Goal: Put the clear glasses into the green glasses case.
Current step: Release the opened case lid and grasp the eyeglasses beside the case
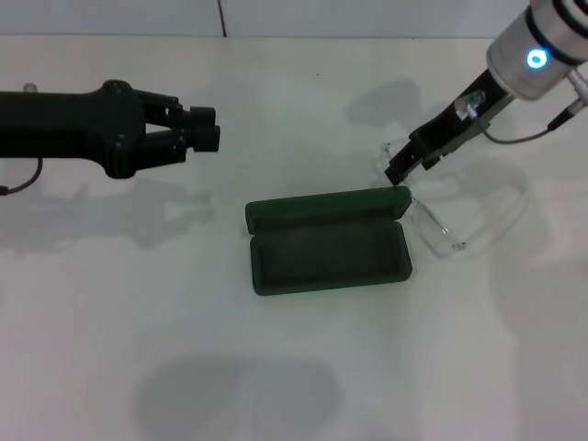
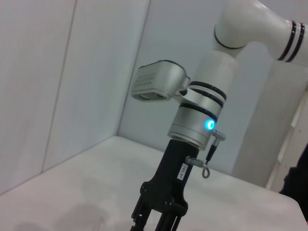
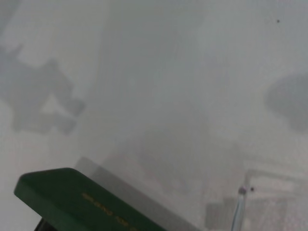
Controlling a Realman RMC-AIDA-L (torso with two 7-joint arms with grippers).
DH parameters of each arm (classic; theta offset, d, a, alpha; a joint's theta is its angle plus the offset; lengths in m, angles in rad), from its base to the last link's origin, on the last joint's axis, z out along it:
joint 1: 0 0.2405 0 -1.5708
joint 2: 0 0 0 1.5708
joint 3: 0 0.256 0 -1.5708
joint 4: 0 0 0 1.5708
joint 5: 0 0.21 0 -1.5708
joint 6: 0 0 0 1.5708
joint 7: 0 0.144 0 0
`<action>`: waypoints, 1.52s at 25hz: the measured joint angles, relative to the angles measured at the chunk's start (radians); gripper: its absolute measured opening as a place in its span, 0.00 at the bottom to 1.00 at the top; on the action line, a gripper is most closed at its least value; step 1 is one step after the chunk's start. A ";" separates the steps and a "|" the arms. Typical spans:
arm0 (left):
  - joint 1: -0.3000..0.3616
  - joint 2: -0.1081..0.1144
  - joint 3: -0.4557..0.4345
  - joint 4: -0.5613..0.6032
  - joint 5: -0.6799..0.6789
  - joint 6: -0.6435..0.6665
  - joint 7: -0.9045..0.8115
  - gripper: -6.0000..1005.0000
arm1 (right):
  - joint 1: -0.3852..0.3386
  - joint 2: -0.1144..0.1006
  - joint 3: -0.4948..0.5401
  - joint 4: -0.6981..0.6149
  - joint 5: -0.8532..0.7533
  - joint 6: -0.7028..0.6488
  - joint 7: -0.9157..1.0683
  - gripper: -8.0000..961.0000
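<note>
From the head view we see the case (image 1: 329, 244) lying open near the middle of the white worktop (image 1: 294, 367), its lid raised along the far edge and the dark lining facing up. The glasses (image 1: 432, 220) lie just beside the case's right end, one clear arm reaching toward us past the case's right corner. The right gripper (image 1: 401, 171) slants down from the upper right, its fingers (image 1: 397, 172) at the far part of the frame, just beyond the lid's right corner; we cannot tell whether they pinch the frame or only touch it. The left gripper (image 1: 204, 130) hangs level over the worktop to the left, well apart from the case, its fingers (image 1: 200, 117) a little spread with nothing between them. In the left wrist view we see only the right arm (image 2: 199, 120) with its blue light, and the black gripper body (image 2: 161, 202) below it, the fingertips cut off by the picture's edge. In the right wrist view we see the green lid (image 3: 77, 197) with gold lettering, and near it a thin clear arm of the glasses (image 3: 239, 207) over the worktop (image 3: 154, 72); no fingers show here.
</note>
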 joint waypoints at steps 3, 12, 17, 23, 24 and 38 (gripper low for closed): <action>0.000 -0.004 0.000 0.001 0.013 0.000 0.017 0.25 | 0.000 0.003 -0.001 0.035 0.000 0.023 0.005 0.62; 0.000 -0.009 0.000 0.002 0.025 0.000 0.036 0.25 | -0.008 0.011 -0.002 0.054 -0.039 0.054 0.023 0.62; 0.000 -0.010 0.000 0.002 0.025 0.000 0.037 0.25 | -0.008 0.012 -0.003 0.061 -0.060 0.064 0.025 0.62; 0.000 -0.010 0.000 0.002 0.025 0.000 0.037 0.25 | -0.008 0.012 -0.003 0.062 -0.063 0.054 0.025 0.61; 0.000 -0.010 0.000 0.002 0.025 0.000 0.037 0.25 | -0.008 0.012 -0.004 0.062 -0.063 0.053 0.025 0.61; 0.002 -0.009 0.000 0.002 0.023 -0.003 0.037 0.26 | -0.025 0.002 -0.017 0.042 -0.116 0.027 0.049 0.61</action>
